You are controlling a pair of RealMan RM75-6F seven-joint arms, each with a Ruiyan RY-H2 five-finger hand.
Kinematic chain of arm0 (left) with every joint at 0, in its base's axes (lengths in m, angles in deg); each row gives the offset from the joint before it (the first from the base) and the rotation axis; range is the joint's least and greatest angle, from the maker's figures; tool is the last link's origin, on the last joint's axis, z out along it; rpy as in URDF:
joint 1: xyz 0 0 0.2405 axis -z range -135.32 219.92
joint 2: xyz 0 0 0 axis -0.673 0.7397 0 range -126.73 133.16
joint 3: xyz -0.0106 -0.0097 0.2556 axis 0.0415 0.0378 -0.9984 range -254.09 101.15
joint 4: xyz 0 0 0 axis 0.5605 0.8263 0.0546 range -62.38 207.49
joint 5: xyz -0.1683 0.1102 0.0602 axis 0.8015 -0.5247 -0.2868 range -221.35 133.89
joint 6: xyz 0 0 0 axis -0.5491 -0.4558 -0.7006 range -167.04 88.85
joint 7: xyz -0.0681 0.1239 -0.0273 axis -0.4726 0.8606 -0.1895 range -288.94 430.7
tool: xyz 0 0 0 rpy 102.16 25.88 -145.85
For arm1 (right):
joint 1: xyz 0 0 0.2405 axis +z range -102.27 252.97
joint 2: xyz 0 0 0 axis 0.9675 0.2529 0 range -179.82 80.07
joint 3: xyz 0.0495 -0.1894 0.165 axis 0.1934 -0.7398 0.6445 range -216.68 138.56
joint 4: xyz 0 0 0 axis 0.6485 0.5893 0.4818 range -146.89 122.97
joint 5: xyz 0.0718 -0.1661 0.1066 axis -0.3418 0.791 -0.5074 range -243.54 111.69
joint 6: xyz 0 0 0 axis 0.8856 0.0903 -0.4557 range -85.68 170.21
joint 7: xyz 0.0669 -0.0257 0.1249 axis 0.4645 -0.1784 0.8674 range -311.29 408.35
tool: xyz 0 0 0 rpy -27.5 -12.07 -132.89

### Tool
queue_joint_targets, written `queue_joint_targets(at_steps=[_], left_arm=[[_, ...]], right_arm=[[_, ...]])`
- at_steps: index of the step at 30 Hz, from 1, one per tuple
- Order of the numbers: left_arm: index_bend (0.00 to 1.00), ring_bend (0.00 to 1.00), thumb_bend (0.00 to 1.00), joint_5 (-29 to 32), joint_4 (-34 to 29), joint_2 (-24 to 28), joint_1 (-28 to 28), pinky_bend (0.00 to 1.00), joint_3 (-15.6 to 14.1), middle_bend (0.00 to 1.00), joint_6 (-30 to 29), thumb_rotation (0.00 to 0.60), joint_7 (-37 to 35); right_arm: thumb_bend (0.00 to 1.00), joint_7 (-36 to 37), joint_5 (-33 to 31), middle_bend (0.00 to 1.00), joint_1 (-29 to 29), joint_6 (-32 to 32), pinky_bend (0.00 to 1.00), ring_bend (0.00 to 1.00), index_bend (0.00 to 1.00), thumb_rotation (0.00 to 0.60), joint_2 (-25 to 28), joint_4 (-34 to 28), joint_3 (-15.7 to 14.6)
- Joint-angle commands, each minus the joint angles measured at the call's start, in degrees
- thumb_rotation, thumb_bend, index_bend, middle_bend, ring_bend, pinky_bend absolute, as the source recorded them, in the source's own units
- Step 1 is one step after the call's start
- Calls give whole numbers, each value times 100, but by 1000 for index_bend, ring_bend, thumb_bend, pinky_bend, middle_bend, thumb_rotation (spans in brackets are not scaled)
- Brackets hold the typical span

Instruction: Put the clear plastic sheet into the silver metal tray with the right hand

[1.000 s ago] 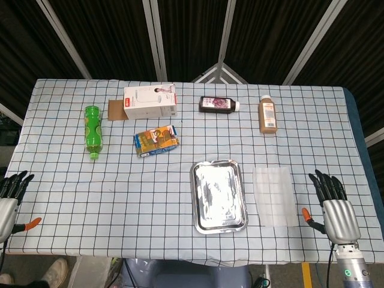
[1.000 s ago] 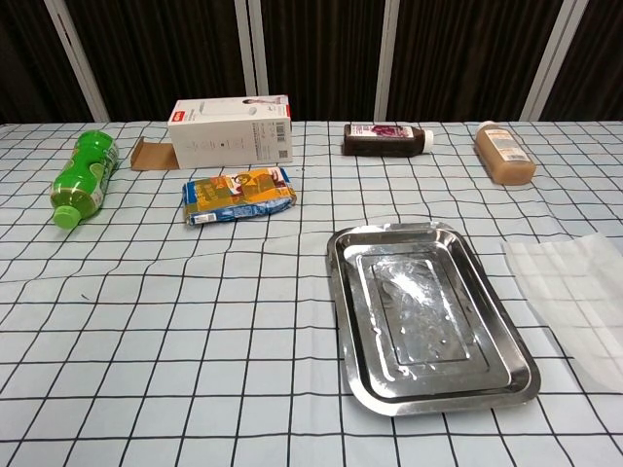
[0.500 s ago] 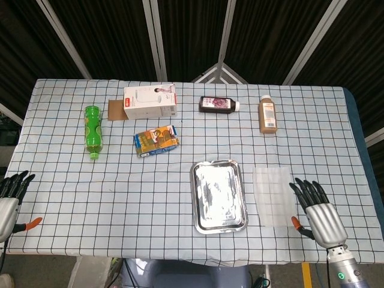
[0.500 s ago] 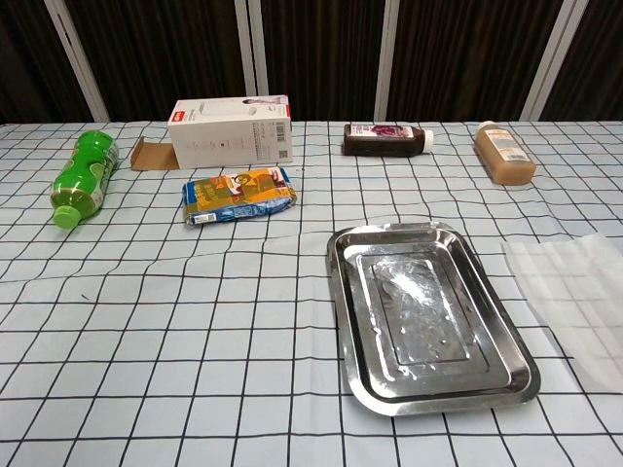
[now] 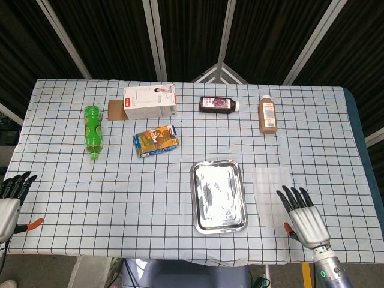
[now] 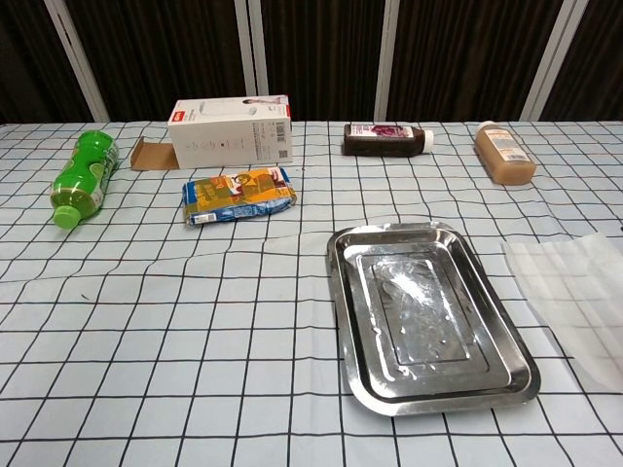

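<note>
The clear plastic sheet (image 5: 273,193) (image 6: 574,292) lies flat on the checked cloth, just right of the silver metal tray (image 5: 218,170) (image 6: 436,399). My right hand (image 5: 302,218) is open with fingers spread, and its fingertips reach over the sheet's right side. Whether they touch it I cannot tell. My left hand (image 5: 10,201) is open at the table's near left edge, holding nothing. The chest view shows neither hand.
At the back lie a green bottle (image 5: 93,131), a white box (image 5: 150,102), a blue-and-yellow snack packet (image 5: 156,140), a dark bottle (image 5: 219,105) and a brown bottle (image 5: 267,115). The table's right edge (image 5: 360,144) runs well to the right of the sheet.
My right hand has slid left and nearer along the front edge, from beside the sheet's right side to over that side. The left hand and the objects stay put.
</note>
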Motion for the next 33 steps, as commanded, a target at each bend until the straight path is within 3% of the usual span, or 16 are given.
queue_joint_targets(at_steps=[1,7,33], left_arm=[[0,0,0,1,5,13,7,0,0,0,15,600,-34],[0,0,0,-43,2,22,16,0,-14,0,16,600,-56],[0,0,0,-26,-19,53,7,0,-5,0,-6,600,-144]], right_arm=[[400,-262,-383,0,-81,-19,0,0,0,600,-234,-30,78],[400,-364,-789,0,-155,19,0,0,1,600,-520,185,139],[399,-625,-1450,0,-182,-110,0,0,1,600,-886,790,112]])
